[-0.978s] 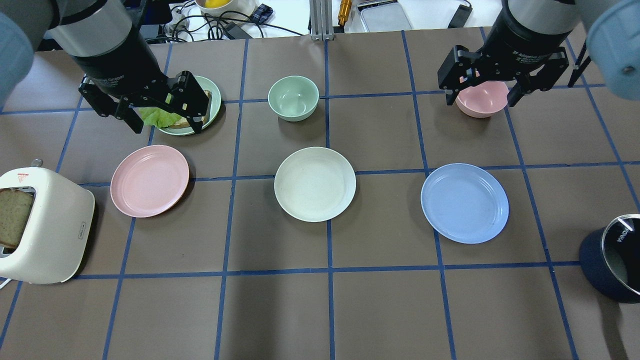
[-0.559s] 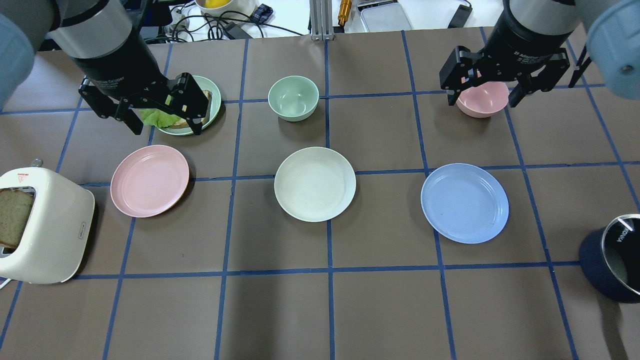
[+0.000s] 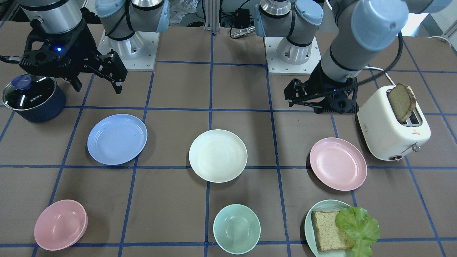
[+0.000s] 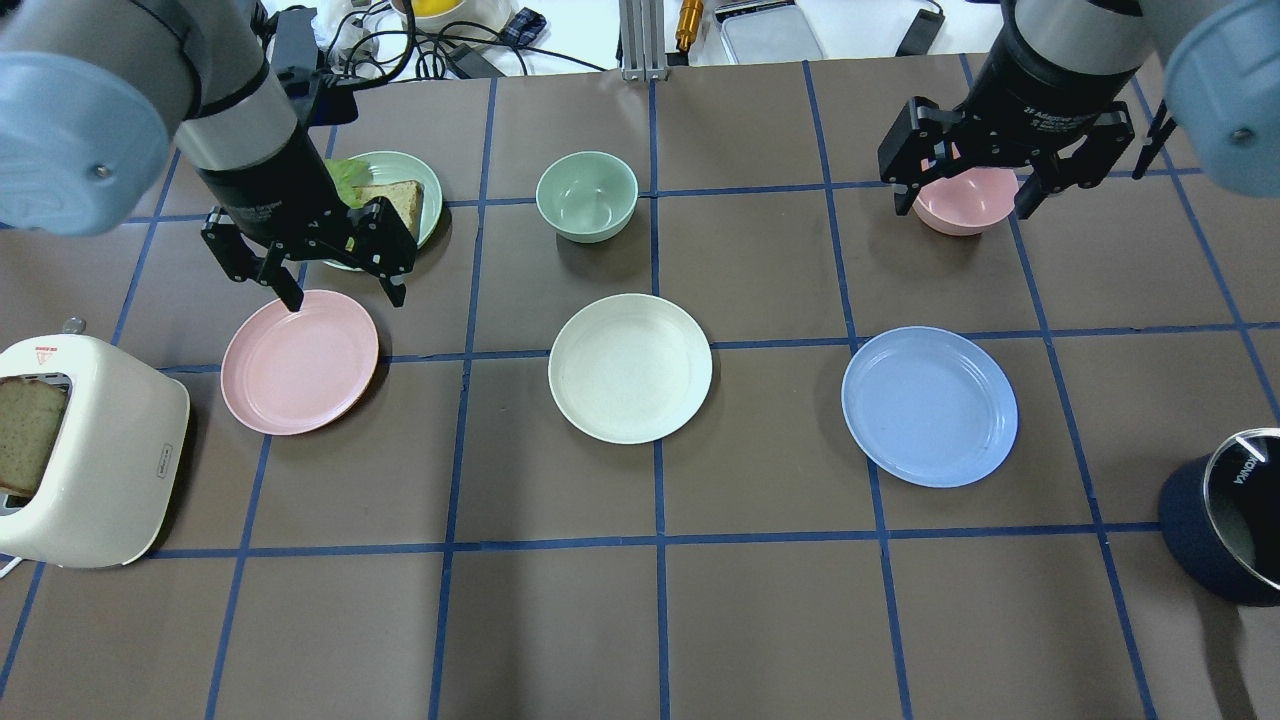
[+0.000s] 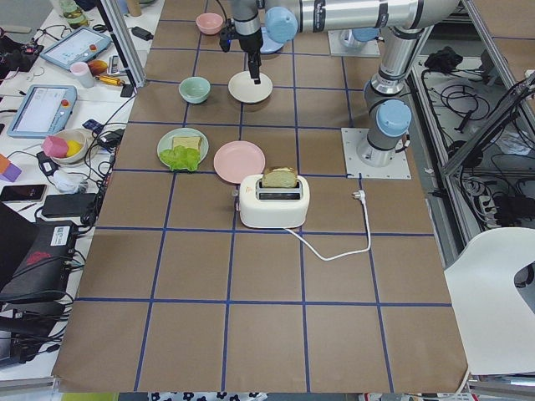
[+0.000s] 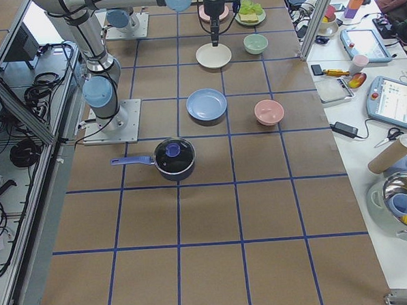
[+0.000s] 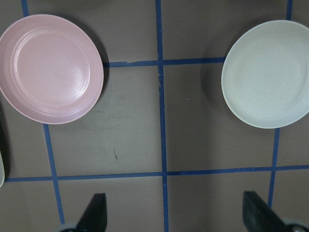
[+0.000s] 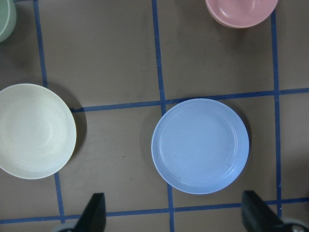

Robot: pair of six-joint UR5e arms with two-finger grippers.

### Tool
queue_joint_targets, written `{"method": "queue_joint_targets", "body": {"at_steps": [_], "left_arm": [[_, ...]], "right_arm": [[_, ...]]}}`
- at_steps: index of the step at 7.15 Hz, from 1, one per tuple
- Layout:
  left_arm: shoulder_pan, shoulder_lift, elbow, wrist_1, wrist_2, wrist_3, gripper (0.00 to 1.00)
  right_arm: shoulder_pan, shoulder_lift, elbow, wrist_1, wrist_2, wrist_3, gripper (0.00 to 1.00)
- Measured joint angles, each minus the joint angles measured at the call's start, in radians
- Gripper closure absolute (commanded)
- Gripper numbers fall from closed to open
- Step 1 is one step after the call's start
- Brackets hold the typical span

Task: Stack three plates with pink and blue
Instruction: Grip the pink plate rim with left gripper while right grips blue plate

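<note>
Our left gripper (image 4: 347, 297), jaws spread and empty, hangs over the bare table between the pink and white plates, far nearer the pink one than our equally spread right gripper (image 4: 964, 197).

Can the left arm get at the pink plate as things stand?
Probably yes. The left hand hangs open above the table near the pink plate; nothing lies on the plate, and the toaster beside it leaves its rim free.
</note>
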Motion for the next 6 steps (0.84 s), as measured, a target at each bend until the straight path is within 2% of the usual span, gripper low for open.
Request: {"method": "queue_joint_targets", "body": {"at_steps": [2,4,5,6], "left_arm": [[0.053,-0.066,-0.163,0.28,0.018,0.056,0.0],[0.077,-0.165,-0.23,0.493,0.074,0.131,0.0],[0.08,-0.211,-0.246,0.558,0.085,0.152,0.19],[0.081,-0.241,-0.261,0.594,0.088,0.161,0.45]], "right_arm": [[-0.014,0.028,0.017,-0.009,-0.003,-0.004,0.0],[-0.094,0.065,0.101,-0.074,-0.008,-0.048,0.0],[-0.164,0.073,0.196,-0.174,-0.007,-0.106,0.01],[-0.225,0.079,0.297,-0.295,-0.003,-0.152,0.02]]}}
